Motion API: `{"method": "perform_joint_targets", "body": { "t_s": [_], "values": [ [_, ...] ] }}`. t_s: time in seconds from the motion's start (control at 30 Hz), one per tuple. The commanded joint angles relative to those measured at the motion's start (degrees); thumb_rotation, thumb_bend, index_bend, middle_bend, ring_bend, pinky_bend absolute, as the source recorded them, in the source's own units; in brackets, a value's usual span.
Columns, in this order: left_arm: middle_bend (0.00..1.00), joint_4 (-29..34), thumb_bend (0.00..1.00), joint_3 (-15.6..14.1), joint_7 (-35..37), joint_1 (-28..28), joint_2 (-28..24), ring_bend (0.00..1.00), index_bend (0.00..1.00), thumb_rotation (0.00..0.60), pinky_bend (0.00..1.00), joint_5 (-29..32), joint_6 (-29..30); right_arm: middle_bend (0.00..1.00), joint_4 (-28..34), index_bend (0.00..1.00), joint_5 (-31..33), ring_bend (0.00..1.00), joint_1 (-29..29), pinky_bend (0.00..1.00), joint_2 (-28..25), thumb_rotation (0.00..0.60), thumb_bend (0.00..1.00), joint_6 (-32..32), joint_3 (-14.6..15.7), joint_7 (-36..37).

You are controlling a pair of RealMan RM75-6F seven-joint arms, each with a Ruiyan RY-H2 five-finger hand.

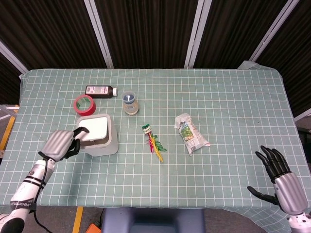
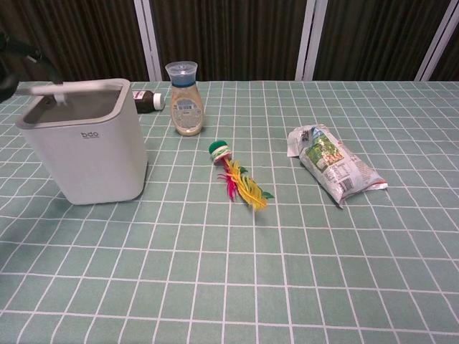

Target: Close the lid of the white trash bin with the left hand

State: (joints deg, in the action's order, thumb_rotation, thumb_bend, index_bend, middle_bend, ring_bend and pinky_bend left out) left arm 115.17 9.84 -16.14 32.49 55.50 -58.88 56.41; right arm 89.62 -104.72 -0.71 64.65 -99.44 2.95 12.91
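Observation:
The white trash bin (image 1: 99,141) stands at the left of the table, also seen in the chest view as the bin (image 2: 90,147). Its lid (image 1: 97,127) lies almost flat over the opening; in the chest view the lid (image 2: 82,87) still sits slightly raised at its near edge. My left hand (image 1: 61,144) is just left of the bin, with a fingertip (image 1: 81,130) touching the lid's left edge. It holds nothing. Only a dark sliver of that hand (image 2: 10,66) shows in the chest view. My right hand (image 1: 280,175) hovers at the near right corner, fingers spread, holding nothing.
Behind the bin lie a red tape roll (image 1: 83,104) and a brown bottle (image 1: 101,90). A jar (image 2: 185,98) stands to the bin's right. A feather toy (image 2: 240,183) and a snack bag (image 2: 333,165) lie mid-table.

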Motion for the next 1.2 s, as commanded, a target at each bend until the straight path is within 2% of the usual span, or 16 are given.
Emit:
{"method": "perform_joint_targets", "body": {
  "t_s": [0.03,0.27,0.4,0.47,0.53,0.57,0.6,0.67,0.7,0.73,0.8,0.83,0.93,0.97,1.0,1.2],
  "values": [
    [1.0,-0.9,0.77,-1.8,0.6,-0.8,-0.3,1.0,0.27,0.6,1.0,-1.5,-1.2,0.0,0.1,0.0,0.0,0.0,-0.1,0.0,0.1,0.6,0.21,0.2,0.1,-0.2],
    [1.0,-3.6,0.76,-3.7,2.3,-0.5,0.9,1.0,0.25,0.6,1.0,-2.4,-3.8,0.0,0.6,0.0,0.6,0.0,-0.1,0.0,0.5,0.6,0.21,1.2,0.1,-1.6],
    [0.98,-3.4,0.74,-2.3,5.3,-2.5,1.7,0.98,0.15,0.6,1.0,-7.7,2.4,0.0,1.1,0.0,1.2,0.0,0.1,0.0,0.4,0.6,0.21,1.0,-0.2,-1.6],
    [0.9,-3.0,0.73,-1.9,8.3,-4.8,1.6,0.91,0.09,0.6,1.0,-13.9,8.0,0.0,1.0,0.0,1.3,0.0,0.1,0.0,0.3,0.6,0.21,0.9,-0.3,-1.3],
    [0.71,-2.5,0.71,-2.7,9.7,-7.1,0.7,0.75,0.06,0.6,0.99,-20.1,13.0,0.0,0.9,0.0,1.1,0.0,0.0,0.0,0.2,0.6,0.21,1.0,-0.2,-1.2],
    [0.66,-2.4,0.7,-3.3,10.0,-8.3,0.3,0.69,0.05,0.6,0.97,-22.7,15.1,0.0,0.9,0.0,1.1,0.0,0.0,0.0,0.2,0.6,0.21,1.2,-0.2,-1.2],
    [0.58,-2.4,0.69,-4.2,10.2,-9.9,-0.2,0.61,0.05,0.6,0.9,-26.1,17.9,0.0,0.9,0.0,1.0,0.0,0.0,0.0,0.2,0.6,0.21,1.3,-0.1,-1.2],
    [0.44,-2.9,0.66,-6.4,10.7,-12.5,-0.8,0.45,0.05,0.6,0.69,-30.9,21.6,0.0,0.9,0.0,1.0,0.0,-0.1,0.0,0.3,0.6,0.21,1.5,-0.1,-1.4],
    [0.32,-3.9,0.64,-8.1,11.3,-14.4,-0.9,0.34,0.05,0.6,0.55,-34.3,24.2,0.0,0.9,0.0,0.9,0.0,-0.1,0.0,0.3,0.6,0.21,1.6,0.0,-1.5],
    [0.16,-5.5,0.61,-9.4,11.9,-15.9,-0.5,0.19,0.05,0.6,0.36,-36.8,26.3,0.0,0.9,0.0,0.9,0.0,-0.1,0.0,0.3,0.6,0.21,1.7,0.0,-1.6],
    [0.01,-12.6,0.57,-10.9,12.5,-20.1,2.8,0.03,0.06,0.6,0.12,-42.1,34.4,0.0,0.9,0.0,0.9,0.0,-0.2,0.0,0.4,0.6,0.21,2.0,0.1,-1.9],
    [0.0,-16.4,0.55,-11.3,13.0,-22.2,5.2,0.0,0.06,0.6,0.04,-43.5,38.3,0.0,0.9,0.0,0.9,0.0,-0.3,0.0,0.5,0.6,0.21,2.2,0.1,-1.9],
    [0.0,-27.6,0.5,-13.7,16.6,-28.7,12.1,0.0,0.08,0.6,0.0,-43.3,46.1,0.0,1.0,0.0,0.8,0.0,-0.5,0.0,0.5,0.6,0.21,2.6,0.2,-2.1],
    [0.0,-30.1,0.48,-14.6,18.3,-30.0,13.1,0.0,0.09,0.6,0.0,-42.4,46.3,0.0,1.0,0.0,0.8,0.0,-0.5,0.0,0.6,0.6,0.21,2.7,0.2,-2.2],
    [0.0,-31.4,0.48,-15.6,18.1,-30.5,13.0,0.0,0.11,0.6,0.0,-40.8,44.1,0.0,1.0,0.0,0.6,0.0,-0.6,0.0,0.7,0.6,0.21,2.9,0.2,-2.2],
    [0.0,-28.2,0.46,-16.6,18.2,-28.9,9.3,0.0,0.11,0.6,0.0,-37.1,35.4,0.0,0.8,0.0,-0.8,0.0,-0.8,0.0,0.9,0.6,0.21,3.3,1.0,-2.8]
  ]
}}
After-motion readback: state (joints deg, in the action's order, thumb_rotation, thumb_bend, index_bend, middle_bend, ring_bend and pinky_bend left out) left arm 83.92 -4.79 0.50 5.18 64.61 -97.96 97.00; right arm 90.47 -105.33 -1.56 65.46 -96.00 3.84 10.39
